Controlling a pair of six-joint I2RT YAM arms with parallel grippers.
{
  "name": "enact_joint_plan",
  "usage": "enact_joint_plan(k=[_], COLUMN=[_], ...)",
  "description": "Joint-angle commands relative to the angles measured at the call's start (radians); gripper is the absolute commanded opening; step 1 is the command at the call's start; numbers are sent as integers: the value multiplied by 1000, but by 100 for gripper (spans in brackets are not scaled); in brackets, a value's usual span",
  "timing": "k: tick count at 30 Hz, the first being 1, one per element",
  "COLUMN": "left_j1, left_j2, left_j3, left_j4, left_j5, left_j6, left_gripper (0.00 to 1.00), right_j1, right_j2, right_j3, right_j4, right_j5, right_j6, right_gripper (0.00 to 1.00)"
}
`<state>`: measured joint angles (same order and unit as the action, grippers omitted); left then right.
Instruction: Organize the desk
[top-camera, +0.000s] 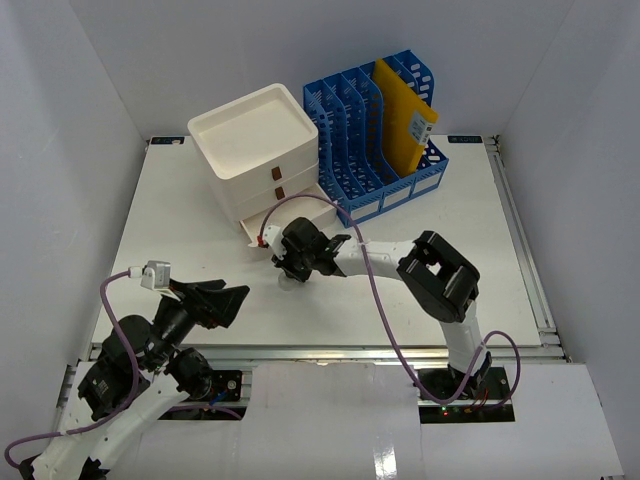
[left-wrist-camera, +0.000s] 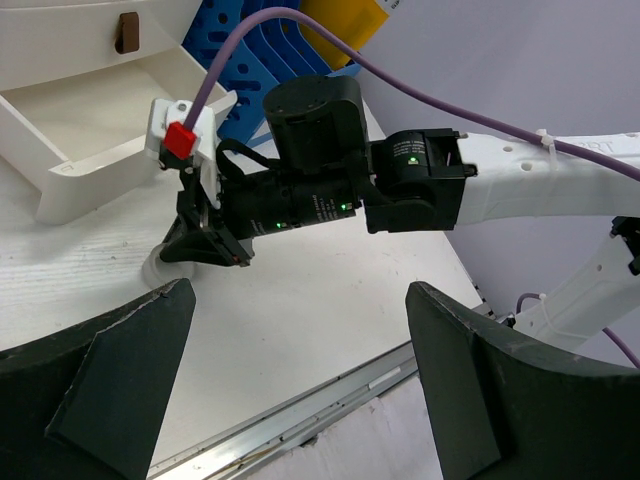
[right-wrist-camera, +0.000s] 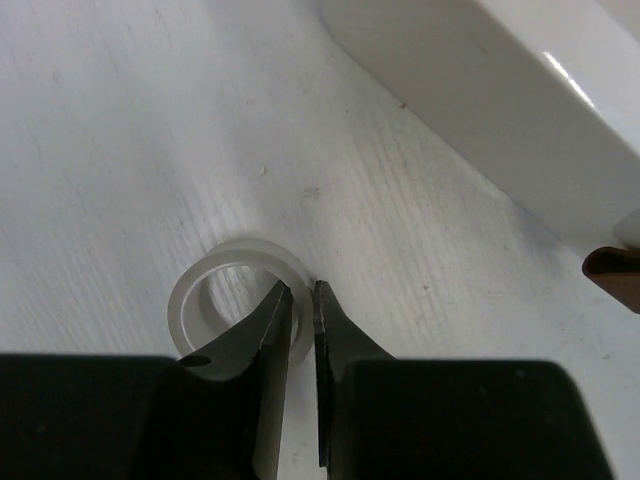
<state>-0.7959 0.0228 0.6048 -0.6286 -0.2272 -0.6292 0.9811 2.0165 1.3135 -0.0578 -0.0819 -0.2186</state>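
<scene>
A translucent white tape ring (right-wrist-camera: 215, 290) lies on the white desk (top-camera: 420, 250), in front of the open bottom drawer (top-camera: 262, 222) of the white drawer box (top-camera: 255, 140). My right gripper (right-wrist-camera: 301, 288) is shut on the ring's right wall, one finger inside the ring and one outside. In the top view the right gripper (top-camera: 290, 268) points down at the desk, and the ring (top-camera: 287, 281) peeks out beneath it. It also shows in the left wrist view (left-wrist-camera: 160, 268). My left gripper (top-camera: 222, 303) is open and empty above the desk's front left.
A blue file rack (top-camera: 375, 135) holding a yellow folder (top-camera: 403, 115) stands at the back, right of the drawer box. The open drawer (left-wrist-camera: 90, 120) is empty. A metal rail (left-wrist-camera: 300, 420) runs along the desk's front edge.
</scene>
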Motion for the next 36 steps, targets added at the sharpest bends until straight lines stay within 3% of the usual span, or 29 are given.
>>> enact_joint_plan(k=[1,6,10,17,21,28,33,36], left_j1=[0,0,0,0,0,0,0,0], left_j2=[-4,-4,0,12,13,57,197,311], left_j3=[1,1,0,0,1,-2,-3,-24], left_j4=[-5,-2,-2,-2,0,12,43,97], left_j5=[3,7,9,14,14,35,98,146], left_j6=[-4,-4,-6,-5,-6,9,34,44], left_gripper=[98,98,98,98,98,98,98,98], right_j1=[-23,-51,-67,-128,-134,-139,-148,-172], right_j2=[-129,-204,-222,-60,27,78,61,13], right_j3=[-28,30,108,374,440,431,429,442], right_j4=[-17,-82,-114,-109,-41,-18,-59,-140], right_j5=[-45,-123,-95,-4,73,69,16,-86], right_j6=[-237,-427,-531,-554,-536,-487,-463,-433], right_gripper=[8,8,8,8,9,32,59,65])
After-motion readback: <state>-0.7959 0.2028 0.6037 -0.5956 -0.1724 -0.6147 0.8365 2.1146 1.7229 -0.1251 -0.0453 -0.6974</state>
